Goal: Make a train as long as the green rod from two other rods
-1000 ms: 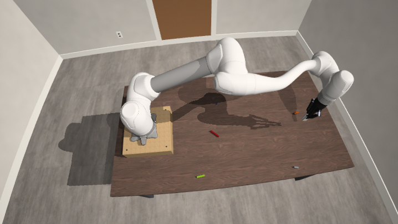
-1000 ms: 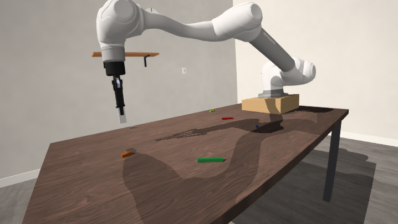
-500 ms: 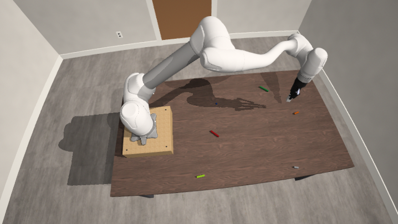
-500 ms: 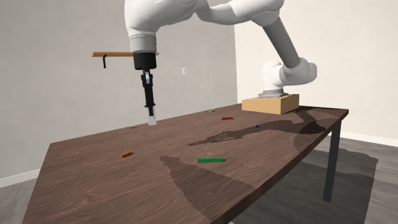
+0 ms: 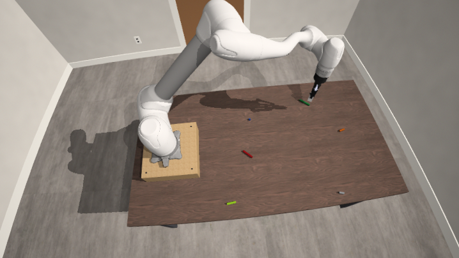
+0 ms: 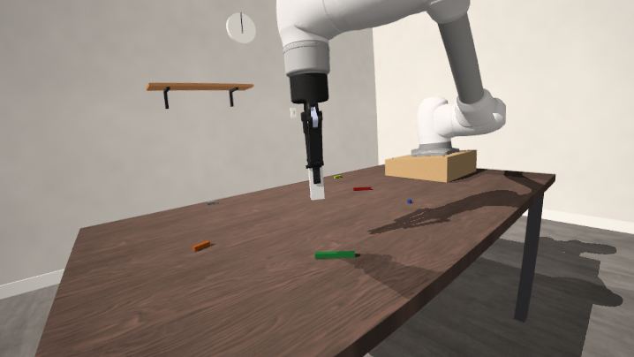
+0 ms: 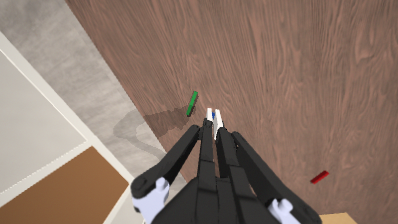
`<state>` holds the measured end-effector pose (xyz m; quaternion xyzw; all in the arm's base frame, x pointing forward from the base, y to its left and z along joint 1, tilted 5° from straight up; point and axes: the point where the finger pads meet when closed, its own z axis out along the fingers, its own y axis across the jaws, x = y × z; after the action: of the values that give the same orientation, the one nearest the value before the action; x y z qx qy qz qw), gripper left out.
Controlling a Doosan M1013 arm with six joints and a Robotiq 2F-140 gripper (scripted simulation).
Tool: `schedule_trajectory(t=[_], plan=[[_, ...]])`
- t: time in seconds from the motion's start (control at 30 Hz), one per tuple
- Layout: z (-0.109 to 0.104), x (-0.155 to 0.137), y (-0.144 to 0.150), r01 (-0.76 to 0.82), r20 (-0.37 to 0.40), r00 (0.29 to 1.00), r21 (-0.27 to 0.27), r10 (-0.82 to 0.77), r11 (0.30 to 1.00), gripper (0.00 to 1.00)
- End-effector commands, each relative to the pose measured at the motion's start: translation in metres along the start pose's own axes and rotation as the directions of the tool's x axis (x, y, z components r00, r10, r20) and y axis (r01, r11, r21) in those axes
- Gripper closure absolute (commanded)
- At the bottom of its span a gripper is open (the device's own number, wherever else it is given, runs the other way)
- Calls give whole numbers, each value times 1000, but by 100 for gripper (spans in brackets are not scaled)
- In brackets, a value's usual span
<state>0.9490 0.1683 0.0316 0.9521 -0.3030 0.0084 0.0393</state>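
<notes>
My gripper (image 5: pixel 310 99) (image 6: pixel 317 198) (image 7: pixel 212 114) is shut on a blue rod (image 7: pixel 213 115), high above the table near the green rod. Only the wrist view shows this rod, between the white fingertips. The green rod (image 5: pixel 303 102) (image 6: pixel 335 254) (image 7: pixel 192 104) lies flat near the door-side edge. A second blue rod (image 5: pixel 249 119) (image 6: pixel 409 201), a red rod (image 5: pixel 247 154) (image 6: pixel 362 188) (image 7: pixel 320 177), an orange rod (image 5: pixel 341 129) (image 6: pixel 201 246), a lime rod (image 5: pixel 231 202) (image 6: pixel 337 176) and a grey rod (image 5: pixel 341 192) (image 6: pixel 212 203) lie well apart. No rods touch.
The arm's base stands on a wooden block (image 5: pixel 189 151) (image 6: pixel 416 168) at one end of the brown table (image 5: pixel 288 179) (image 6: pixel 177 301). The arm's shadow falls across the door-side part of the table. Walls stand around the table, beyond the floor.
</notes>
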Motion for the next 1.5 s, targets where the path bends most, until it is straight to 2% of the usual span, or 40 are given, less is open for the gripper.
schedule_trajectory(t=[0.0,0.23,0.3,0.33,0.53,1.1,1.47], plan=[[0,-41,-8,-50,-6,999,3,50,999,88],[4,-130,-14,-153,-5,988,3,153,988,88],[4,-130,-14,-153,-5,988,3,153,988,88],[6,-160,-13,-186,-5,982,3,186,983,88],[10,-218,-7,-252,-5,968,3,252,968,88],[11,-220,-7,-255,-5,967,3,255,967,88],[34,-220,-7,-255,-5,967,3,255,967,88]])
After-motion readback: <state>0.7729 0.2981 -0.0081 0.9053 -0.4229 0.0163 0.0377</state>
